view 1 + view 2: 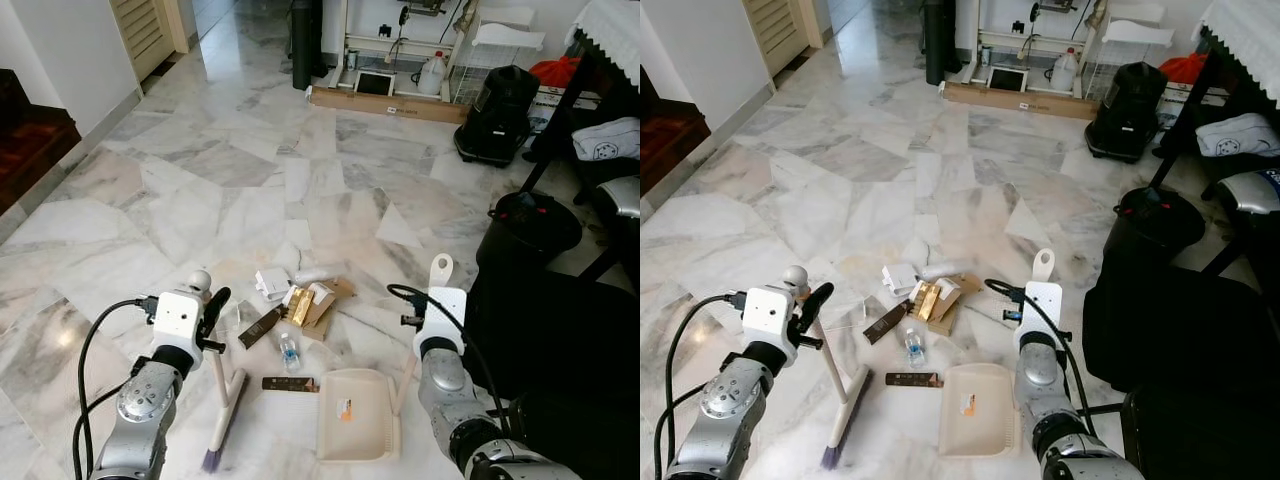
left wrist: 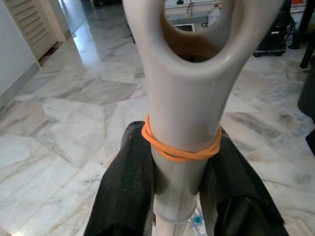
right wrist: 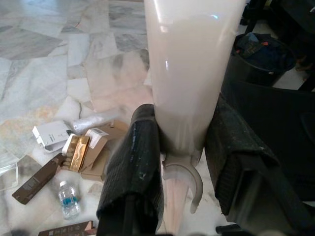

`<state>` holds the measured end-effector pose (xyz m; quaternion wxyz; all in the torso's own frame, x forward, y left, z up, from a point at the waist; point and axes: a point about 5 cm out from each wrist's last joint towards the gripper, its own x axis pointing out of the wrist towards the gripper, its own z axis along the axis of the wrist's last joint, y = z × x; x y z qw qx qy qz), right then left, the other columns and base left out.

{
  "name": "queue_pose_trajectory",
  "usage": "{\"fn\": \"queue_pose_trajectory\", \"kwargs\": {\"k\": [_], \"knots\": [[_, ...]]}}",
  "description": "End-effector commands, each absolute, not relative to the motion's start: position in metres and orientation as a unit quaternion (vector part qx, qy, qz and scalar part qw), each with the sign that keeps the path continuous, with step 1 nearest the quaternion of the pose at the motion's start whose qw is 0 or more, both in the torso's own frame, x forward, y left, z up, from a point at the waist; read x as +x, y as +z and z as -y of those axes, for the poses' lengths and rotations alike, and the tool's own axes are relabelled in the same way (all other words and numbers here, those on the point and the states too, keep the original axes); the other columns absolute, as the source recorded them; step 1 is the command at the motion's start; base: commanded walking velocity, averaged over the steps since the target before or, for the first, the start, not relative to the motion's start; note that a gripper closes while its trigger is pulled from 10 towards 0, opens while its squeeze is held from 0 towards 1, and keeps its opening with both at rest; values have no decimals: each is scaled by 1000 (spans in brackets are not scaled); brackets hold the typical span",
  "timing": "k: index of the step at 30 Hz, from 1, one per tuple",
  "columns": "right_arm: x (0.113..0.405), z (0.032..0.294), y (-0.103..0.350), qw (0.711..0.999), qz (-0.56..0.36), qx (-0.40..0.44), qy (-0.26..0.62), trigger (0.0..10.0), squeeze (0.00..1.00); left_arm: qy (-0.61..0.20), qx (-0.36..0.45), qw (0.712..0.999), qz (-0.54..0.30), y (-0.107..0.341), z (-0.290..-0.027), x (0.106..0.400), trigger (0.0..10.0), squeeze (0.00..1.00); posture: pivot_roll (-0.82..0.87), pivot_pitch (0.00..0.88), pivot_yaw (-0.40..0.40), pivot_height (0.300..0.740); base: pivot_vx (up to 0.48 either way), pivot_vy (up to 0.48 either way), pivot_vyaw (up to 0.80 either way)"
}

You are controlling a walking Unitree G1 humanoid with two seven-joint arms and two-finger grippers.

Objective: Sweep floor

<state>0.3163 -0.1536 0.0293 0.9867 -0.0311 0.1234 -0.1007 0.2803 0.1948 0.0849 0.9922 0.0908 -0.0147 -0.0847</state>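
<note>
Left eye view: one broom [image 1: 222, 410] clenched in the left gripper [image 2: 177, 167], one dustpan [image 1: 355, 413] on the marble floor [image 1: 200, 190] with its handle grasped by the right gripper [image 3: 182, 147]. Ahead lie one water bottle [image 1: 289, 352] and several small boxes [image 1: 300, 303].

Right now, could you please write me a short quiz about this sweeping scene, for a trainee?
1. True or false: the left gripper is shut on the broom handle.
2. What does the right gripper hold?
A. small water bottle
B. dustpan handle
C. black bin
3. What colour is the rubber band on the broom handle?

Key: 1 true; 2 B; 3 orange.
</note>
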Motion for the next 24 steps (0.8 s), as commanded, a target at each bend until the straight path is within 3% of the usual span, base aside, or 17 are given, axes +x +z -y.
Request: {"fn": "queue_pose_trajectory", "kwargs": {"k": [1, 16, 24], "knots": [[314, 154, 26, 986, -130, -29, -105, 10000, 0, -90, 85, 992, 5, 84, -195, 282, 10000, 0, 158, 113, -22, 740, 0, 0, 0], [314, 157, 26, 984, -135, -33, -112, 10000, 0, -91, -50, 994, -17, 87, -203, 292, 10000, 0, 152, 88, -19, 740, 0, 0, 0], [315, 154, 27, 984, -136, -32, -107, 10000, 0, -96, -126, 987, -11, 100, -221, 293, 10000, 0, 163, 77, -24, 740, 0, 0, 0]]}}
